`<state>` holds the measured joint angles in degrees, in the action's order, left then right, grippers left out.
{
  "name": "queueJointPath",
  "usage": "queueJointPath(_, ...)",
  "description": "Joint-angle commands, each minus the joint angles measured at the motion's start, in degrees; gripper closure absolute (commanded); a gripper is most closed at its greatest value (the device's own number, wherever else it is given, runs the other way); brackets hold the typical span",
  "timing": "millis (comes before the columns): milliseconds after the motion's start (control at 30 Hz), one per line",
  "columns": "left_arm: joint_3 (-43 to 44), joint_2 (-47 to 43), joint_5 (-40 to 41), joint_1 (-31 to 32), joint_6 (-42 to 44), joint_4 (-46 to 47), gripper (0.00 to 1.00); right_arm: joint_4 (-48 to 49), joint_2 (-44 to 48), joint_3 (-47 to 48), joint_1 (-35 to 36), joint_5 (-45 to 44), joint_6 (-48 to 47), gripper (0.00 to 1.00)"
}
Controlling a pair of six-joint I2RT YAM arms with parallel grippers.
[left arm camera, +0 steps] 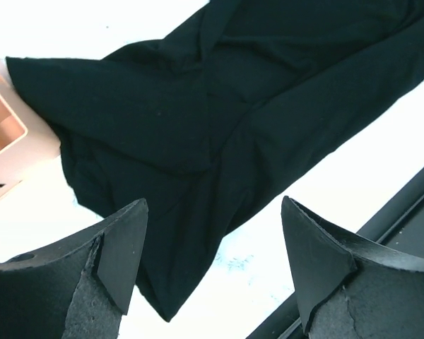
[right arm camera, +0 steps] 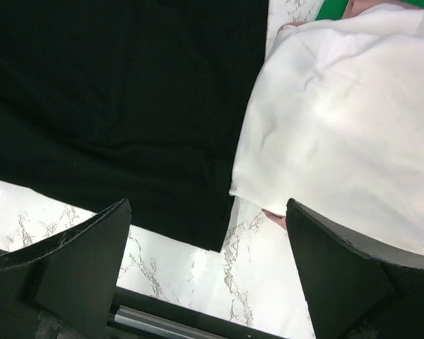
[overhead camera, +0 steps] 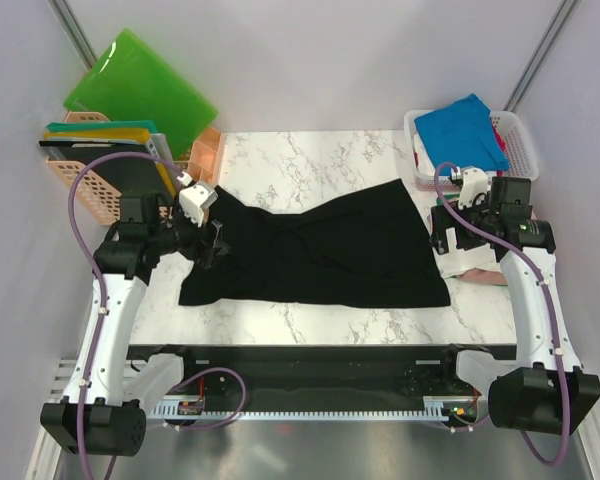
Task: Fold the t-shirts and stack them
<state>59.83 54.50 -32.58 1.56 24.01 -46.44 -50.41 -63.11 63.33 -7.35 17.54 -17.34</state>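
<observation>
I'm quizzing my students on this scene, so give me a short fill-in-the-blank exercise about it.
The flat shirt on the table is ___.
The top shirt in the white basket is ___.
The left tool and right tool both stand ___, gripping nothing.
Missing words: black, blue, open.

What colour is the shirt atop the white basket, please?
The shirt is bright blue, clearest in the top external view.

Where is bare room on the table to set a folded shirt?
Bare marble behind the black t-shirt, between the orange basket and white basket; a narrow strip along the near edge. Crowded at right, by the white t-shirt.
</observation>
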Motion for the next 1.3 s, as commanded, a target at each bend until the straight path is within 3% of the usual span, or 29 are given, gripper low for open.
queueJointPath(0, 2.21, 2.62, 2.26, -0.42, -2.39, -0.58, 0.16, 3.56, 0.54, 0.30, -0.12, -0.48, -0.41, 0.02)
queueJointPath(133, 1.78, 6.58, -0.91, -0.42, -1.78, -2.43, 0.17, 6.99, -2.36, -0.49, -0.12, 1.52, -0.59, 0.02)
queueJointPath(300, 2.39, 9.57, 2.43, -0.51, -0.46, -1.65, 0.17, 11.11, -11.91, 1.96, -0.03, 9.96, 0.20, 0.07)
queueJointPath(433, 2.92, 11.15, 2.96, -0.51, -0.02, 0.29, 0.17, 11.66, -23.70, 12.21, 1.28, 11.82, 0.56, 0.12)
queueJointPath(833, 4.06, 15.28, 1.90, -0.51, -2.13, 2.66, 0.12, 9.89, -55.87, 42.37, 13.67, -0.22, 3.37, 0.14)
queueJointPath(1133, 3.54, 15.28, 2.78, -0.51, -1.51, 2.75, 0.11, 7.18, -74.25, 64.34, 15.71, -11.38, 3.37, 0.17)
queueJointPath(1267, 3.53, 15.81, 3.13, -0.51, -1.33, 2.67, 0.11, 6.29, -78.74, 69.20, 14.56, -13.40, 4.60, 0.19)
